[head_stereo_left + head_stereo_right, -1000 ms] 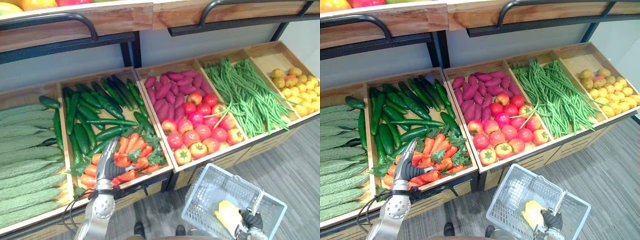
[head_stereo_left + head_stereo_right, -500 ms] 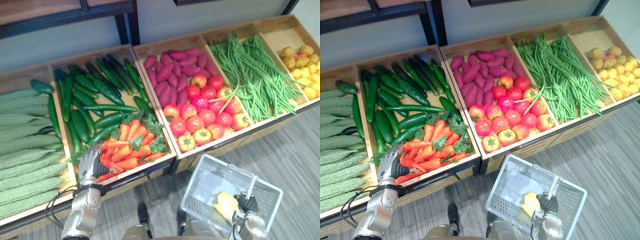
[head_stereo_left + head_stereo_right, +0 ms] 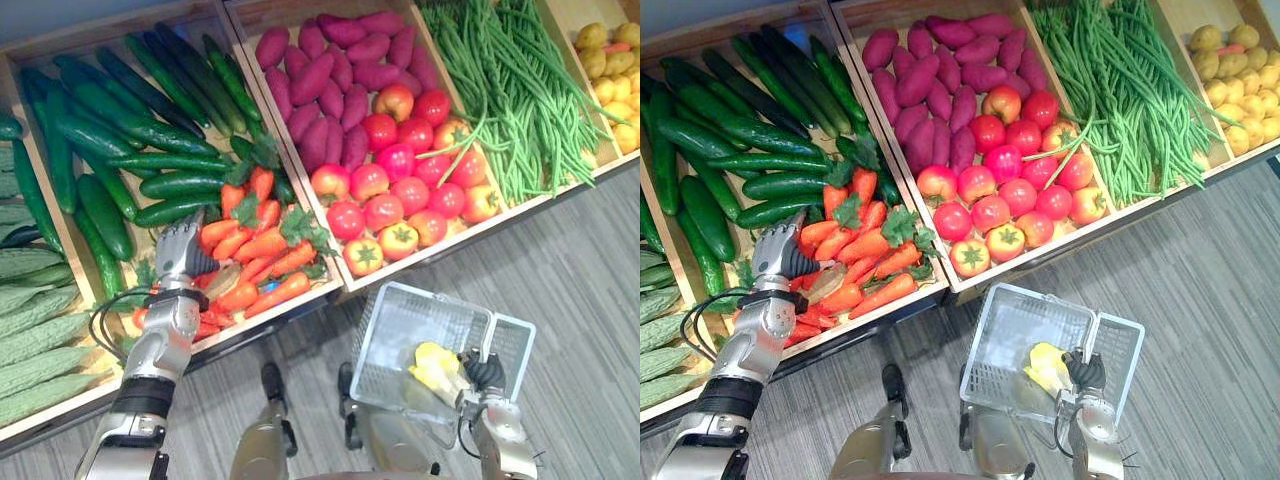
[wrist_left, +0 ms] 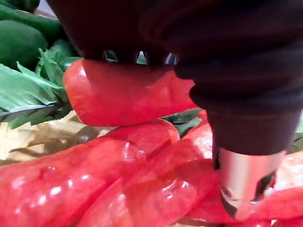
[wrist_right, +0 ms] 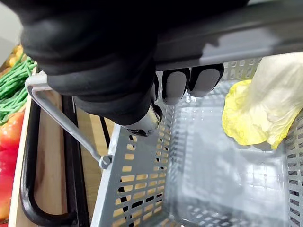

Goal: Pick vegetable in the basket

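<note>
Wooden bins (image 3: 110, 25): left hand (image 3: 180, 255) fingers straight on carrots (image 3: 262, 245); right hand (image 3: 485, 372) curled round basket handle (image 5: 236, 34).

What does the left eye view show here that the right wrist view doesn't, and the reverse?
Left eye view: the left hand resting open on the carrots, with cucumbers and purple sweet potatoes beyond. Right wrist view: close up, the right hand with fingers curled round the handle of the grey basket, and the basket's bare floor. Both: that basket, the yellow leafy vegetable in it, green beans and tomatoes.
</note>
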### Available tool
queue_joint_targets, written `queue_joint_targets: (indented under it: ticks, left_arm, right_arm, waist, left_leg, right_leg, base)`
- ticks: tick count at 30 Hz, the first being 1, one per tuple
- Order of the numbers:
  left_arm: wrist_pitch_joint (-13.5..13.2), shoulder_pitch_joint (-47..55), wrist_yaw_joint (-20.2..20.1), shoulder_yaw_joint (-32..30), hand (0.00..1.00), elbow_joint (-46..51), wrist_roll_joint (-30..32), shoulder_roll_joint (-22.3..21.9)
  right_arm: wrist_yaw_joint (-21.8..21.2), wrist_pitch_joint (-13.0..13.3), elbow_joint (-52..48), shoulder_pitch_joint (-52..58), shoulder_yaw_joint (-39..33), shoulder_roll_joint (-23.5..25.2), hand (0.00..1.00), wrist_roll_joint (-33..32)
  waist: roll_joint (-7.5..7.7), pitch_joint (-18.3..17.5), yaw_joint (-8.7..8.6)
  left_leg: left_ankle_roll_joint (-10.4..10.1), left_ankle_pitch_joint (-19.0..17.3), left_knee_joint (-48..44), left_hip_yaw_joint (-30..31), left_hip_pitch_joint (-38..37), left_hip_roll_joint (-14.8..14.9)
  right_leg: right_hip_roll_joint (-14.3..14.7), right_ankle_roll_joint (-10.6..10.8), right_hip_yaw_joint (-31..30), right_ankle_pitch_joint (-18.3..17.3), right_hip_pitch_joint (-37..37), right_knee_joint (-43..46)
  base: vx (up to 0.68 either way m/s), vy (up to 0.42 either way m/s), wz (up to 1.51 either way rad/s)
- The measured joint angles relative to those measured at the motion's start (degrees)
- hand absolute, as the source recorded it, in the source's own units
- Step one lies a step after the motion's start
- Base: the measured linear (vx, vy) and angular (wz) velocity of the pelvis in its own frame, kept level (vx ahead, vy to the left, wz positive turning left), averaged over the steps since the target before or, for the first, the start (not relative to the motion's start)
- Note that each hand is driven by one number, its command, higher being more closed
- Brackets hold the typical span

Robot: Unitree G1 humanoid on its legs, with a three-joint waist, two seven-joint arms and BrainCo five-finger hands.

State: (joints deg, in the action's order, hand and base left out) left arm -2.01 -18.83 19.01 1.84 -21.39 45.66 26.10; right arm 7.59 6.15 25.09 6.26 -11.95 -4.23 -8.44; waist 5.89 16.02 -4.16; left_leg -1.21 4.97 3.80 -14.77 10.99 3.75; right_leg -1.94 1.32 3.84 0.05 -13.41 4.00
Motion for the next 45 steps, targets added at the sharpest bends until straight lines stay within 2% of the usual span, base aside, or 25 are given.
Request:
queue_joint_targets:
  ticks: [9,16,18,24,28,33,36,38,40,41,42,43,45]
  left_arm:
    - [-0.1,4.6,-0.3,-0.1,1.00,3.0,-1.6,-0.9]
    - [-0.8,11.8,0.0,-1.2,1.00,13.3,-2.9,-6.1]
    - [-0.8,13.0,0.4,-3.1,1.00,16.8,-3.3,-7.9]
    - [-1.1,16.6,3.3,-5.2,1.00,24.8,-6.2,-11.7]
    - [-2.2,18.6,5.1,-6.5,1.00,29.5,-7.7,-14.6]
    - [-3.9,23.4,5.7,-6.6,1.00,34.4,-10.6,-17.8]
    - [-5.8,26.6,6.2,-6.5,1.00,38.4,-13.8,-20.3]
    - [-6.5,27.8,6.2,-6.1,1.00,39.4,-15.4,-21.1]
    - [-6.7,29.1,6.2,-4.8,1.00,39.8,-17.3,-22.0]
    - [-6.9,30.2,6.2,-3.9,1.00,41.0,-18.6,-22.3]
    - [-7.3,30.8,6.2,-3.5,1.00,41.9,-19.1,-22.6]
    - [-7.5,31.5,6.2,-2.1,1.00,43.6,-19.4,-23.2]
    - [-8.1,30.9,6.1,0.7,1.00,44.0,-20.3,-23.4]
  right_arm:
    - [0.0,0.2,-0.2,-0.2,0.0,0.4,1.00,0.0]
    - [0.1,0.2,-0.2,1.1,-0.3,1.3,1.00,0.0]
    - [0.1,0.2,-0.2,1.4,-0.8,1.5,1.00,0.0]
    - [0.6,0.2,0.0,3.2,-3.6,1.5,1.00,0.1]
    - [1.0,0.2,0.1,3.9,-3.9,1.6,1.00,0.0]
    - [1.1,0.2,0.2,5.8,-5.0,1.6,1.00,-0.1]
    - [1.3,0.2,0.1,6.0,-5.7,1.6,1.00,-0.2]
    - [1.4,0.2,0.1,6.0,-5.7,1.7,1.00,-0.6]
    - [2.1,0.0,-1.4,6.0,-5.7,2.2,1.00,-0.8]
    - [2.6,-0.2,-2.7,5.7,-5.2,2.5,1.00,-1.2]
    - [2.8,-0.3,-3.6,5.6,-4.9,2.6,1.00,-1.3]
    - [3.4,-0.3,-5.7,5.7,-4.0,2.7,1.00,-1.8]
    - [4.1,-0.3,-10.1,6.3,-3.2,3.1,1.00,-2.3]
  waist:
    - [-0.10,1.1,-1.23]
    - [-0.43,1.1,-1.19]
    - [-0.88,1.2,-1.17]
    - [-4.17,-0.6,-0.86]
    - [-4.64,-1.1,-0.58]
    - [-5.86,-4.2,-0.56]
    - [-6.36,-4.8,-0.62]
    - [-6.34,-4.9,-0.52]
    - [-6.32,-4.8,-0.22]
    - [-6.37,-4.9,0.38]
    - [-6.48,-4.9,0.67]
    - [-7.04,-5.3,1.57]
    - [-7.17,-5.5,1.53]
  left_leg:
    - [0.0,-0.1,0.6,-0.6,-2.1,-0.1]
    - [-0.1,-0.3,1.5,-0.4,-5.4,-0.3]
    - [-0.2,-0.4,1.6,0.0,-6.5,-0.3]
    - [-0.3,-0.6,1.6,0.8,-8.2,-0.4]
    - [-0.3,-0.6,1.6,0.9,-9.6,-0.2]
    - [-0.3,-0.6,1.7,1.4,-9.9,0.1]
    - [-0.3,-0.6,1.6,1.1,-10.5,0.4]
    - [-0.5,-1.8,-0.5,0.2,-10.2,0.8]
    - [-0.7,-6.5,-8.6,-1.2,-8.4,2.1]
    - [-0.9,-10.1,-14.9,0.6,-6.8,3.1]
    - [-1.2,-11.7,-17.5,3.1,-5.9,3.7]
    - [-2.4,-15.0,-21.3,8.1,-4.5,4.6]
    - [-2.7,-17.3,-23.8,8.5,-3.3,5.3]
  right_leg:
    - [0.2,0.0,-1.0,0.0,1.6,-0.2]
    - [0.2,0.1,-0.9,-0.9,4.6,-0.2]
    - [0.3,0.1,-0.6,-1.4,5.8,-0.2]
    - [0.4,0.3,-0.1,-1.9,8.0,-0.2]
    - [0.6,0.2,-0.2,-2.0,9.4,-0.2]
    - [0.8,0.1,0.2,-2.0,9.8,-0.3]
    - [0.8,0.2,-0.1,-2.0,10.3,-0.3]
    - [0.9,0.1,-1.1,-1.9,10.4,-0.2]
    - [1.3,0.0,-3.5,-1.5,11.1,-0.1]
    - [2.1,-0.3,-5.9,-1.1,11.0,-0.1]
    - [2.8,-0.3,-7.3,-0.9,11.0,-0.2]
    - [4.5,-0.1,-10.4,-0.6,10.1,-0.2]
    - [5.6,0.5,-13.1,-0.1,9.1,-0.3]
  base:
    - [0.03,-0.003,-0.05]
    - [0.02,0.001,0.03]
    - [0.03,-0.008,0.11]
    - [0.04,-0.007,0.07]
    - [0.00,0.000,0.00]
    - [0.00,-0.003,0.03]
    - [0.00,-0.004,-0.05]
    - [0.00,-0.001,-0.24]
    - [0.00,-0.012,-0.62]
    - [-0.02,-0.002,-0.89]
    - [-0.03,0.006,-1.33]
    - [-0.05,0.035,-1.40]
    - [-0.06,0.058,-1.05]
